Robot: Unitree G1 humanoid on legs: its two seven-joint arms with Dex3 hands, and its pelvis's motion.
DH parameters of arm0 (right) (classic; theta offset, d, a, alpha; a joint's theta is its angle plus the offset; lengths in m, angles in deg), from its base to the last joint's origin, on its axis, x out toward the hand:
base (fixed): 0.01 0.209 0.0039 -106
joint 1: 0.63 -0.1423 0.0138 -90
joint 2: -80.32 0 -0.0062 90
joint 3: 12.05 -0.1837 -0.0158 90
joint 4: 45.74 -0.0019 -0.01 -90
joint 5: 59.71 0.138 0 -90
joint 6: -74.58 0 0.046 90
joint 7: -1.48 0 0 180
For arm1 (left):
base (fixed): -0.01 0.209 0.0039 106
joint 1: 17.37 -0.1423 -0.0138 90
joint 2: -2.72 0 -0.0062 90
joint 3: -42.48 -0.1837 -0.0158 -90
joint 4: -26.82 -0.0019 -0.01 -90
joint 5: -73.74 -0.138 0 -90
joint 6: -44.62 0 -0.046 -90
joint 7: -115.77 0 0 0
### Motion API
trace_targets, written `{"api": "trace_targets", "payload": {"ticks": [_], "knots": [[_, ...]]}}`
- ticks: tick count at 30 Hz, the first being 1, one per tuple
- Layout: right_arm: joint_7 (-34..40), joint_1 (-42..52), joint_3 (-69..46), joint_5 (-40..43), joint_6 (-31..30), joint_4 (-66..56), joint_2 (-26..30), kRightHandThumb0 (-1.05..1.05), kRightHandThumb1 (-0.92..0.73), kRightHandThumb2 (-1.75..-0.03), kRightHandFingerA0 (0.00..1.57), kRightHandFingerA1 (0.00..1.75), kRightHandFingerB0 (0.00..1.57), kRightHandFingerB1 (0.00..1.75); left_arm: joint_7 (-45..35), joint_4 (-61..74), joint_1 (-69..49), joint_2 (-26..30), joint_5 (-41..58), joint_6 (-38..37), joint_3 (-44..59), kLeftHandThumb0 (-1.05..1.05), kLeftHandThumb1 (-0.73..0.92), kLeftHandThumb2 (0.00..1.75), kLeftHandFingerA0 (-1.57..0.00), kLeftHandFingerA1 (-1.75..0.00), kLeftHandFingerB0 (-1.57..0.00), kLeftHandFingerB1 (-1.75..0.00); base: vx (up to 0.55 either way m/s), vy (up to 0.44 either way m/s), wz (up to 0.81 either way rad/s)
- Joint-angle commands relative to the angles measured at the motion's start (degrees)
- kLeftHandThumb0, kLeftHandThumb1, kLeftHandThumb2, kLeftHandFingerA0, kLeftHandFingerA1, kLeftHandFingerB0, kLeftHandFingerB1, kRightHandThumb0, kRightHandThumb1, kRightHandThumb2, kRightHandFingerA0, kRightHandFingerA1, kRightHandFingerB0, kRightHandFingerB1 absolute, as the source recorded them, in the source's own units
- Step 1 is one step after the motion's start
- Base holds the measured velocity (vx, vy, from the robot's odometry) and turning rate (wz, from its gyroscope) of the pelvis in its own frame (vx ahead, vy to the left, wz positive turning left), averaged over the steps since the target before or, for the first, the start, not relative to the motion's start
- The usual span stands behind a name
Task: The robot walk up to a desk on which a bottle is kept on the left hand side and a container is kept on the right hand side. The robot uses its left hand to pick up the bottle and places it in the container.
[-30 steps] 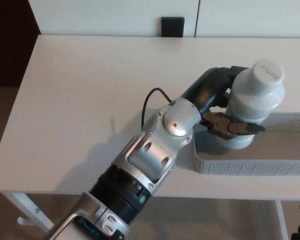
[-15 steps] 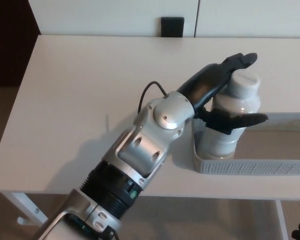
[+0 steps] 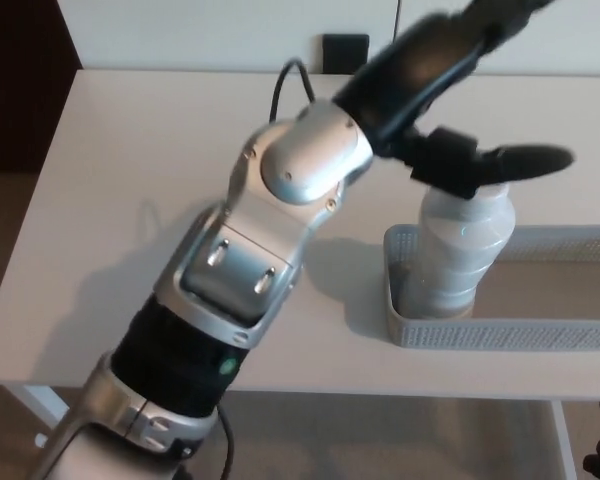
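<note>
1. Head view, surface: a white counter fills most of the frame. A pale wall runs along its far edge, with a small black square object at that edge. Brown floor shows at the left.

2. Head view, container: a light grey perforated tray with low walls, set at the right side of the counter near the front edge. It runs out of the picture on the right. Its near wall and left corner show plainly.

3. Head view, bottle: a white plastic bottle, standing upright inside the container at its left end, base on the tray floor. Its top is hidden behind a finger of the hand, so the cap cannot be made out.

4. Head view, left arm: silver and black forearm coming up from the lower left, crossing the counter toward the upper right. A black cable loops beside the wrist housing.

5. Head view, left hand: black, raised above the bottle and clear of it. Fingers spread apart, nothing between them. One finger points right just over the bottle's top; the other reaches past the upper edge of the picture.

6. Head view, right hand: only its dark fingers show, at the lower right edge of the picture.
</note>
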Motion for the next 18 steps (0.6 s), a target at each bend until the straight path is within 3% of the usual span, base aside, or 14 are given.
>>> {"api": "trace_targets", "payload": {"ticks": [1, 4, 5, 7, 8, 10, 11, 12, 14, 16, 17, 18], "knots": [[1.1, -1.5, 0.2, -0.9, -1.5, -0.4, 1.1, -0.4, -0.33, -0.82, 0.64, 0.72, 0.44, 0.6, -4.4, 22.6, 9.7, 2.8, 11.9, 13.5, 11.6, -0.86, 0.55, 0.58, 0.0, 0.0, 0.0, 0.0, 0.0, 0.0, 0.0], [1.2, -1.9, 0.2, -1.0, -1.6, -0.2, 1.2, -0.42, -0.33, -0.82, 0.65, 0.72, 0.45, 0.6, -4.6, 25.5, 11.7, 4.5, 14.1, 14.4, 15.0, -0.9, 0.55, 0.59, 0.0, 0.0, 0.0, -0.01, 0.0, 0.0, 0.0], [1.3, -2.7, 0.3, -1.4, -1.0, 0.6, 1.5, -0.46, -0.34, -0.81, 0.71, 0.73, 0.48, 0.61, -3.9, 31.5, 14.0, 8.8, 16.2, 16.0, 21.9, -0.82, 0.4, 0.91, 0.0, 0.0, 0.0, -0.06, 0.0, 0.0, 0.0], [1.0, -2.5, 0.5, -2.0, -0.6, 0.8, 2.3, -0.49, -0.34, -0.82, 0.71, 0.73, 0.46, 0.6, -3.6, 34.9, 13.0, 11.5, 16.5, 15.7, 25.5, -0.86, 0.44, 0.93, 0.0, 0.0, 0.0, -0.08, 0.0, 0.0, 0.0], [0.9, -2.1, 0.7, -2.4, -0.5, 0.6, 2.6, -0.48, -0.34, -0.82, 0.69, 0.72, 0.44, 0.59, -4.0, 37.1, 9.6, 14.0, 17.0, 14.2, 29.1, -0.76, 0.41, 0.87, -0.05, -0.18, 0.0, -0.18, 0.0, 0.0, 0.0], [0.5, -1.5, 1.0, -2.8, -0.6, 0.2, 3.2, -0.48, -0.34, -0.82, 0.69, 0.72, 0.44, 0.59, -4.4, 40.2, 5.1, 16.6, 17.6, 13.0, 33.3, -0.76, 0.41, 0.87, -0.05, -0.18, 0.0, -0.18, 0.0, 0.0, 0.0], [0.1, -0.9, 1.0, -2.8, -0.8, -0.1, 3.6, -0.47, -0.36, -0.84, 0.66, 0.71, 0.44, 0.59, -4.4, 41.6, -2.1, 17.7, 17.5, 10.2, 38.5, -0.64, 0.4, 0.69, -0.2, -0.42, -0.1, -0.34, 0.0, 0.0, 0.0], [0.1, -0.9, 1.0, -2.8, -0.8, -0.1, 3.6, -0.47, -0.36, -0.84, 0.66, 0.71, 0.44, 0.59, -4.4, 41.6, -2.1, 17.7, 17.5, 10.2, 38.5, -0.64, 0.4, 0.69, -0.2, -0.42, -0.1, -0.34, 0.0, 0.0, 0.0], [-0.4, 0.6, 0.9, -2.8, -1.4, -0.5, 4.1, -0.46, -0.35, -0.83, 0.67, 0.72, 0.44, 0.59, -5.2, 41.8, -18.0, 18.0, 18.9, 4.0, 49.8, -0.58, 0.39, 0.67, -0.23, -0.43, -0.14, -0.35, 0.0, 0.0, 0.0], [-0.7, 1.3, 0.6, -2.6, -1.5, -0.5, 4.3, -0.44, -0.34, -0.82, 0.66, 0.72, 0.45, 0.6, -7.0, 39.0, -25.9, 17.0, 24.0, 4.1, 56.6, -0.54, 0.41, 0.65, -0.16, -0.4, -0.12, -0.33, 0.0, 0.0, 0.0], [-1.1, 1.8, 0.5, -2.4, -1.3, -0.2, 4.4, -0.45, -0.34, -0.81, 0.66, 0.72, 0.46, 0.6, -9.8, 31.4, -34.9, 16.3, 28.7, 2.9, 64.8, -0.28, 0.43, 0.93, -0.03, -0.5, 0.0, -0.47, 0.0, 0.0, 0.0], [-1.3, 1.9, 0.5, -2.3, -1.0, 0.3, 4.3, -0.44, -0.34, -0.81, 0.67, 0.72, 0.46, 0.61, -10.7, 28.3, -37.9, 16.1, 29.2, 1.7, 67.2, -0.27, 0.46, 0.95, -0.03, -0.5, 0.0, -0.47, 0.0, 0.0, 0.0]]}}
